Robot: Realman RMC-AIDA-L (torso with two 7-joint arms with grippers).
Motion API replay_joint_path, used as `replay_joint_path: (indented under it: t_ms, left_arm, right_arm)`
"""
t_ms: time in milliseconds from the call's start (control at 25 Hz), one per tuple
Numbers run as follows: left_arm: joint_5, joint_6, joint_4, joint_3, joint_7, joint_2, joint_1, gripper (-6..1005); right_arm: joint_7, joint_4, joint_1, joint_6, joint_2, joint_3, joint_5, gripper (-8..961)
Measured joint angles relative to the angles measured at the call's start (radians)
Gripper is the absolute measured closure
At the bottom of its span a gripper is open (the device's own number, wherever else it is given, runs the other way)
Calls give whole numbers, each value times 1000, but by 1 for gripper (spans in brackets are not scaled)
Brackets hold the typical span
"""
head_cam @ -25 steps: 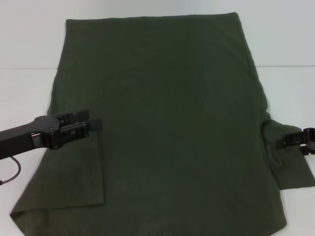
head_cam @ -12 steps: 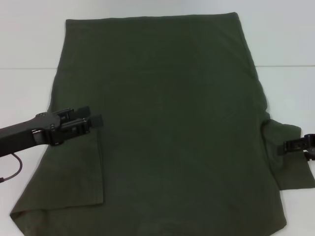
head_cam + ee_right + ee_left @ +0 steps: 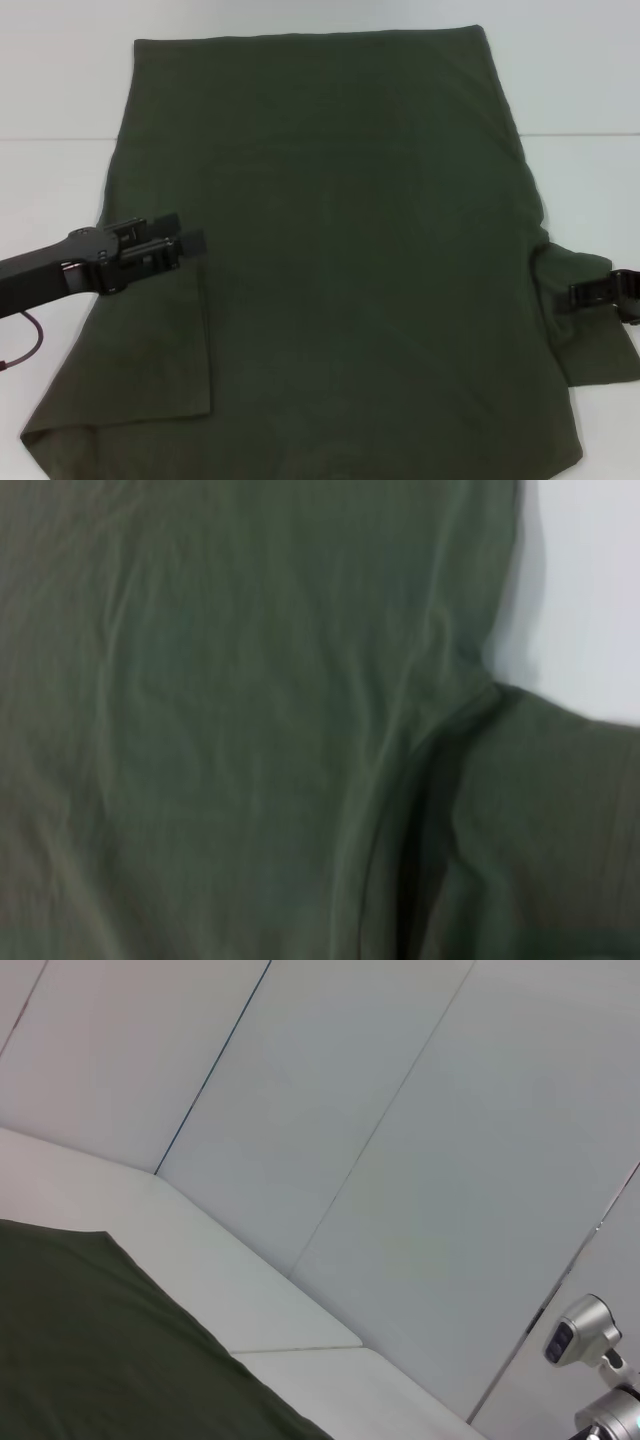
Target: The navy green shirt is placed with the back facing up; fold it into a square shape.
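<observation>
The dark green shirt (image 3: pixel 350 250) lies spread flat on the white table, plain side up and hem at the far end. Its left sleeve (image 3: pixel 160 350) is folded inward onto the body. My left gripper (image 3: pixel 190 230) hovers open over the top of that folded sleeve, with nothing between its fingers. At the right edge, my right gripper (image 3: pixel 578 295) sits at the spread right sleeve (image 3: pixel 590 340), close to the armpit seam. The right wrist view is filled by the shirt (image 3: pixel 250 730) and that seam. A corner of the shirt (image 3: pixel 100 1360) shows in the left wrist view.
The white table (image 3: pixel 50 170) shows bare on both sides of the shirt and beyond the hem. A red cable (image 3: pixel 25 345) hangs under the left arm. White wall panels (image 3: pixel 400 1160) and a grey metal fitting (image 3: pixel 580 1335) appear in the left wrist view.
My left gripper has hardly moved. The right gripper has dropped a little lower along the right sleeve. The shirt has not moved.
</observation>
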Motion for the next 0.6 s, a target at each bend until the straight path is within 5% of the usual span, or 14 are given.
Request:
replay_joint_path:
  t_ms: [160,600]
  left_arm:
    - [0,0,0,0,0,0,-2,294]
    - [-6,1,-2,0,0,0,-2,293]
  right_arm:
    - [0,-2,-5,-1,-2,-5,-1,222]
    - [-1,-6,-6,0,-4,-10,-4,456]
